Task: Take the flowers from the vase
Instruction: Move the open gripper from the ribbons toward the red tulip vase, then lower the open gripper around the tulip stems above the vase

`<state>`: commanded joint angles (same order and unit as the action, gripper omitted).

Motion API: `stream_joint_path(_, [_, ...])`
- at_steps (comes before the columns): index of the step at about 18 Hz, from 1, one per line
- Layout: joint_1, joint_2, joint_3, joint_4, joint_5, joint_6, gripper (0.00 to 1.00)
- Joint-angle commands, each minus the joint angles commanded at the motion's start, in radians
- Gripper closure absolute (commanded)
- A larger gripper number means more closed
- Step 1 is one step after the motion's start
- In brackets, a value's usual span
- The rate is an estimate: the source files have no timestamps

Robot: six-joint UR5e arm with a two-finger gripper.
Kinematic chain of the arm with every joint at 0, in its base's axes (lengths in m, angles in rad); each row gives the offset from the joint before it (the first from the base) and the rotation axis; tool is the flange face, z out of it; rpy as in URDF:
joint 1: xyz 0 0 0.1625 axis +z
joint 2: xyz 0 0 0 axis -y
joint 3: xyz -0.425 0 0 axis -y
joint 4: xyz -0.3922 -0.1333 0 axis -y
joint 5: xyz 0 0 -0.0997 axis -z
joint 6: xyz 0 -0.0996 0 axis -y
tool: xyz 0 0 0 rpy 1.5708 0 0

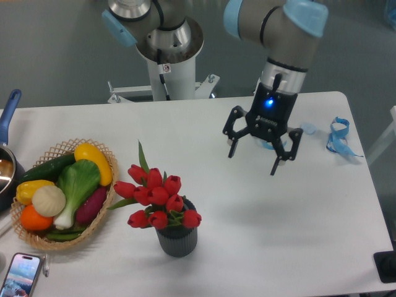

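The flowers (156,198), a bunch of red tulip buds with green leaves, stand upright in the vase (177,240), a short dark grey ribbed cylinder near the table's front middle. My gripper (254,162) hangs above the table to the upper right of the bunch, well apart from it. Its black fingers (233,146) are spread wide and point down, with nothing between them.
A wicker basket (37,236) of vegetables sits at the left. A phone (20,275) lies at the front left corner and a pot (6,167) at the left edge. Blue ribbon pieces (338,137) lie at the back right. The robot base (168,55) stands behind the table.
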<state>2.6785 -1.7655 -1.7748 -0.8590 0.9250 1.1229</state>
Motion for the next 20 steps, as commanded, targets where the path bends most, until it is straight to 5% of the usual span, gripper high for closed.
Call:
stream_joint_path(10, [-0.115, -0.02, -0.012, 0.02, -0.003, 0.012, 0.0])
stream_joint_path(15, [-0.154, -0.064, -0.014, 0.112, -0.031, 0.009, 0.0])
stream_joint_path(20, [-0.155, -0.068, -0.023, 0.121, -0.08, 0.012, 0.0])
